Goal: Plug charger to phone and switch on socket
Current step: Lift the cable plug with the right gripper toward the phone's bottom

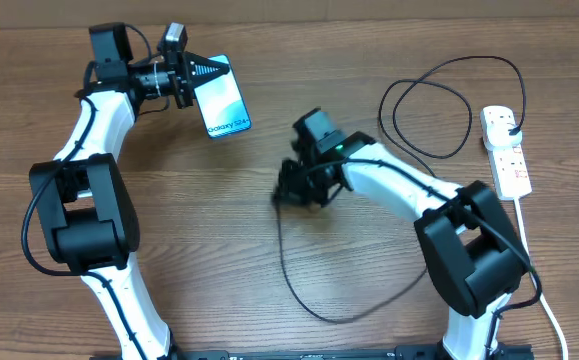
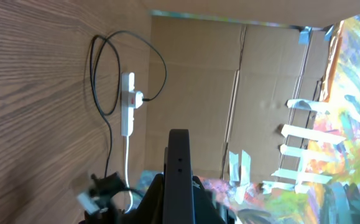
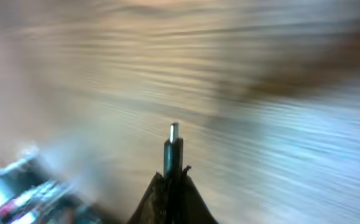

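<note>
My left gripper [image 1: 207, 71] is shut on the top end of the phone [image 1: 226, 100] at the back left. The phone's cyan screen faces up and it is tilted toward the table's middle. From the left wrist the phone [image 2: 180, 163] shows edge-on as a dark bar between the fingers [image 2: 158, 200]. My right gripper [image 1: 289, 193] at mid-table is shut on the charger's plug tip [image 3: 174, 144], which sticks out past the fingers [image 3: 195, 208]. The thin black charger cable [image 1: 314, 310] loops along the front and runs back to a white plug in the white socket [image 1: 506, 150] at the right.
The socket's thick white cord [image 1: 529, 255] runs down the right edge of the table. Slack charger cable lies coiled [image 1: 424, 110] just left of the socket. A cardboard wall [image 2: 229, 74] stands behind the table. The right wrist view is motion-blurred.
</note>
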Controlling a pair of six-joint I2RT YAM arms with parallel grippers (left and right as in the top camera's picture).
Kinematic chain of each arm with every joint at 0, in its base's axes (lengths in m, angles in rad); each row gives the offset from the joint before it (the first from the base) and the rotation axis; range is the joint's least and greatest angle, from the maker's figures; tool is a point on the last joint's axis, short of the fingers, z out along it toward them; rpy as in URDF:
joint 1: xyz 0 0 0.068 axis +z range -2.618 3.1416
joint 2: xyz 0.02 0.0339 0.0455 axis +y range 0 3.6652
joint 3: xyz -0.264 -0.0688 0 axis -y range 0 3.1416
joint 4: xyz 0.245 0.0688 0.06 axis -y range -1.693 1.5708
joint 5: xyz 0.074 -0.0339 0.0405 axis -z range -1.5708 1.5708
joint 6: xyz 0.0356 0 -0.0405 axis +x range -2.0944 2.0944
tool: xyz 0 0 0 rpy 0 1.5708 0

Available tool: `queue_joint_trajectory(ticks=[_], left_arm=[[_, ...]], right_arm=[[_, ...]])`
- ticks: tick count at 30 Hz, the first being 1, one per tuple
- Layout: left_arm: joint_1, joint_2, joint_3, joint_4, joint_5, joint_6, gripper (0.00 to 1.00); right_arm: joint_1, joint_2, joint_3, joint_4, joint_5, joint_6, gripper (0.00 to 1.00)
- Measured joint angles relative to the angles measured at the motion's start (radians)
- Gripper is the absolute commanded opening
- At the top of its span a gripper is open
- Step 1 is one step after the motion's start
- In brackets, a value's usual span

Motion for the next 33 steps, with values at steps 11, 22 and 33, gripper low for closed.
queue_joint_trajectory(ticks=[11, 22, 33], left_arm=[[0.033, 0.000, 0.000, 0.162, 0.006, -0.098, 0.04], [0.042, 0.000, -0.002, 0.470, 0.015, -0.318, 0.04], [0.042, 0.000, -0.002, 1.156, -0.034, -0.844, 0.04]], right_arm=[[-0.058, 0.000, 0.003, 0.421, -0.448, 0.033, 0.04], [-0.081, 0.000, 0.003, 0.734, -0.562, 0.191, 0.04], [-0.108, 0.000, 0.005, 1.068, -0.592, 0.448, 0.04]])
